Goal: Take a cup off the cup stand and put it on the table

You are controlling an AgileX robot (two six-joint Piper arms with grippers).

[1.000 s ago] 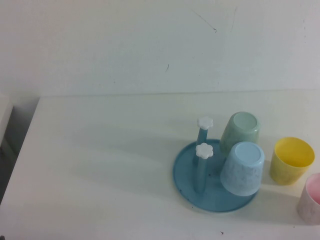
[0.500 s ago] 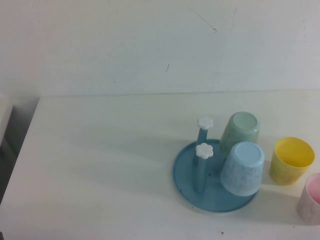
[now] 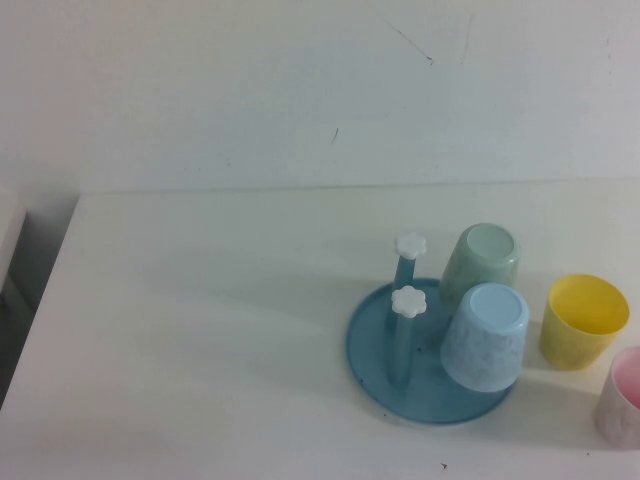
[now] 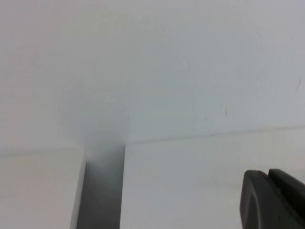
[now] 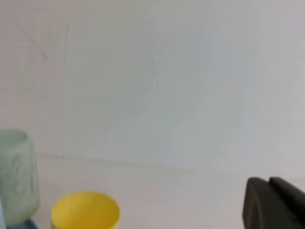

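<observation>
Speckled matt plastic cup (image 3: 485,337) sits on the glossy plastic stand (image 3: 372,360); the tabletop (image 3: 200,330) looks smooth and matt.

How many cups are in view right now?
4: light blue cup and pale green cup upside down on the cup stand; yellow cup and pink cup, partly cut off, on the table.

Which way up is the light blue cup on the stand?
Upside down: the light blue cup shows its closed base on top, mouth down on the cup stand. Neither gripper, left nor right, is near it.
</observation>
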